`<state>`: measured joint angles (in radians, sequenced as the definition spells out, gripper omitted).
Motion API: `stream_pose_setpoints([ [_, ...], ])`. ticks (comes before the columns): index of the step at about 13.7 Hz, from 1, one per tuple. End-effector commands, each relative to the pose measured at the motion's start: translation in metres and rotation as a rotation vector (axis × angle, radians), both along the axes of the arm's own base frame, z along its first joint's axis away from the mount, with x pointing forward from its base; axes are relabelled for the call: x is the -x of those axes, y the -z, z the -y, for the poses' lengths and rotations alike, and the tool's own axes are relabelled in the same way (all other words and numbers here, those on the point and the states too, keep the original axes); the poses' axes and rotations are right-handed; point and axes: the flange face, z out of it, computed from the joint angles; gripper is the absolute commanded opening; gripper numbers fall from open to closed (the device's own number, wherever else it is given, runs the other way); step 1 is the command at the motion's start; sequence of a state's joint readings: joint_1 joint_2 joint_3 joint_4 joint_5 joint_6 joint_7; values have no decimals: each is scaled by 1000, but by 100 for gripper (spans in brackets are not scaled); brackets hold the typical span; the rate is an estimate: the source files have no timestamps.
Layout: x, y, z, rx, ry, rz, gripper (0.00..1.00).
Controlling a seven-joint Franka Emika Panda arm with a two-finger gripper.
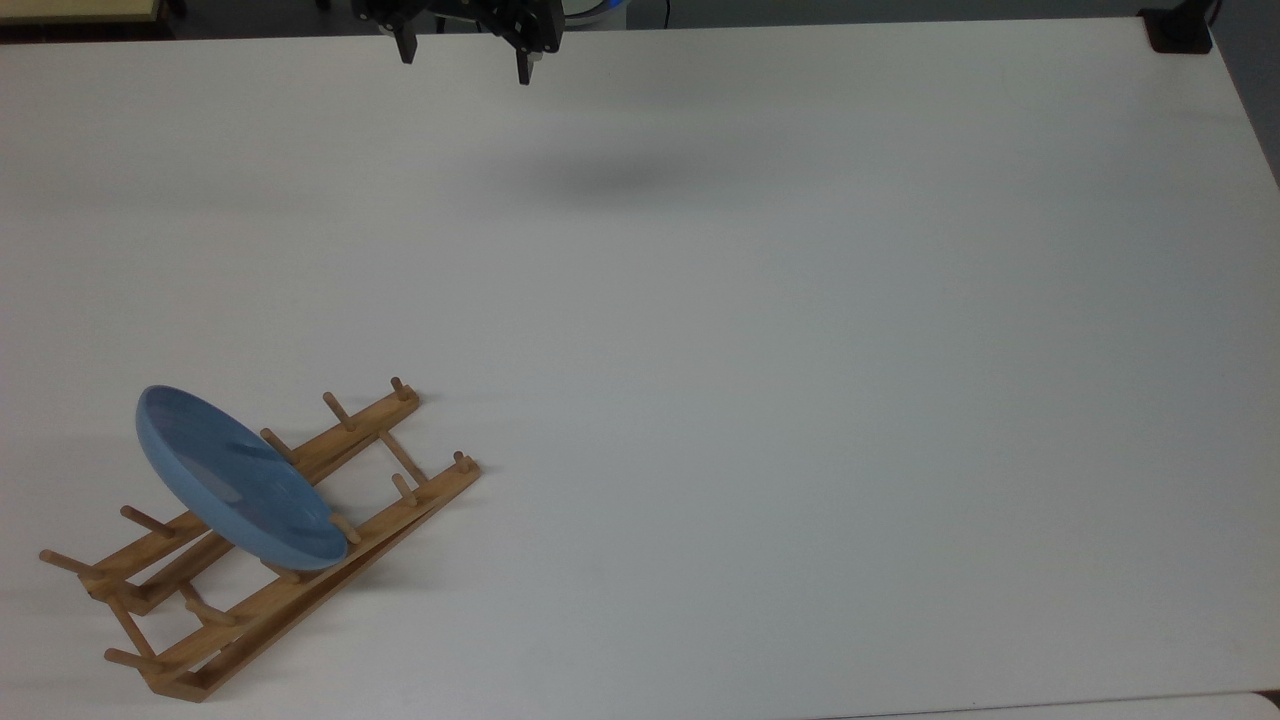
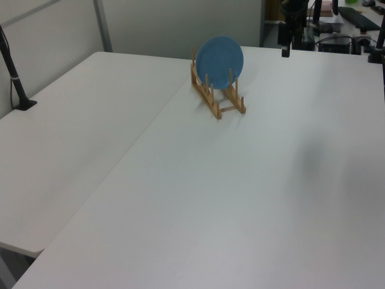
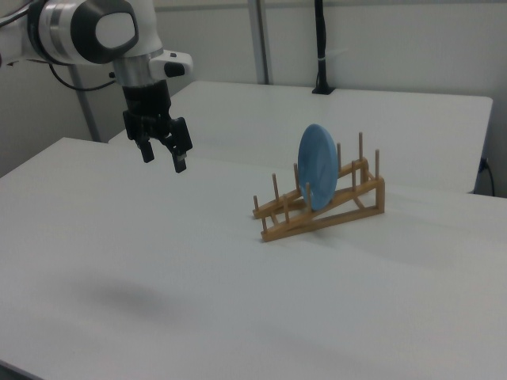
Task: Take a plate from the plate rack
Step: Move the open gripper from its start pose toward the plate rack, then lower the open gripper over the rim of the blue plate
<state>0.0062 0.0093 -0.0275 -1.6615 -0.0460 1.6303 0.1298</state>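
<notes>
The plate (image 3: 318,167) is standing on edge in the plate rack (image 3: 329,207), well apart from the gripper (image 3: 164,157), whose fingers are hanging spread apart above the table (image 3: 158,253).

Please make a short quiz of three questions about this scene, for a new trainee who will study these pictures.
1. True or false: the plate stands on edge between the pegs of the plate rack.
2. The gripper is: A) gripping the plate; B) in the air, apart from the rack; C) resting on the table.
3. How do the jaws stand?

Key
1. True.
2. B.
3. Open, with nothing between them.
</notes>
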Motion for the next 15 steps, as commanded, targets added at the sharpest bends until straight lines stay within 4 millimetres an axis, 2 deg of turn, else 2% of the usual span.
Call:
stream_pose_setpoints([
  [1, 5, -3, 1, -22, -39, 7, 100],
  [4, -6, -18, 15, -13, -100, 86, 100],
  [7, -22, -28, 39, 15, -147, 212, 100],
  [9, -46, -27, 60, 59, -143, 337, 100],
  [13, -78, -1, 99, 138, -118, 457, 100],
  [14, -84, 9, 115, 149, -99, 483, 95],
  [15, -91, 12, 118, 155, -99, 505, 92],
])
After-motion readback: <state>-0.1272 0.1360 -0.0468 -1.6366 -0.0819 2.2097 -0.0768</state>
